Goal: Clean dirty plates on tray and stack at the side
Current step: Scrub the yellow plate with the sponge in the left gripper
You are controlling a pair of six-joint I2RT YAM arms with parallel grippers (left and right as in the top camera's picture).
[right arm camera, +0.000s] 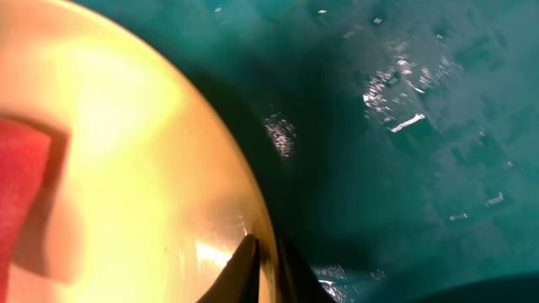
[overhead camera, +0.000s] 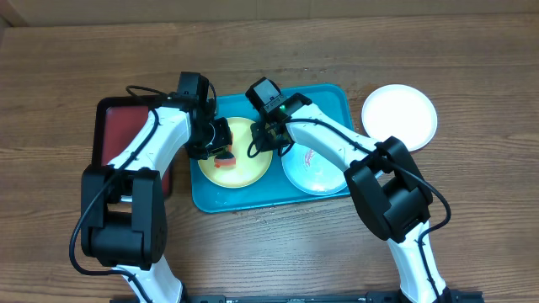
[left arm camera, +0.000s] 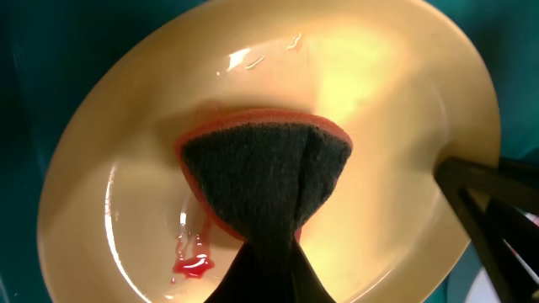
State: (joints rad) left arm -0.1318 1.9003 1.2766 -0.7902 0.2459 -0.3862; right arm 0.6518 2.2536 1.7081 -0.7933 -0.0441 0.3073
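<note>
The yellow-green plate (overhead camera: 244,162) lies in the left half of the teal tray (overhead camera: 333,97). My left gripper (overhead camera: 221,150) is shut on a red-edged dark sponge (left arm camera: 261,172) and presses it onto the plate (left arm camera: 387,93); a red smear (left arm camera: 192,265) lies beside it. My right gripper (overhead camera: 259,139) is shut on the plate's right rim (right arm camera: 268,252); its fingers also show in the left wrist view (left arm camera: 493,202). The pale blue plate (overhead camera: 316,168) with a red smear sits in the tray's right half. The white plate (overhead camera: 399,116) rests on the table, right of the tray.
A dark red, black-rimmed tray (overhead camera: 114,126) sits left of the teal tray, partly under my left arm. The wet teal tray floor (right arm camera: 404,126) fills the right part of the right wrist view. Wooden table (overhead camera: 472,50) surrounds everything.
</note>
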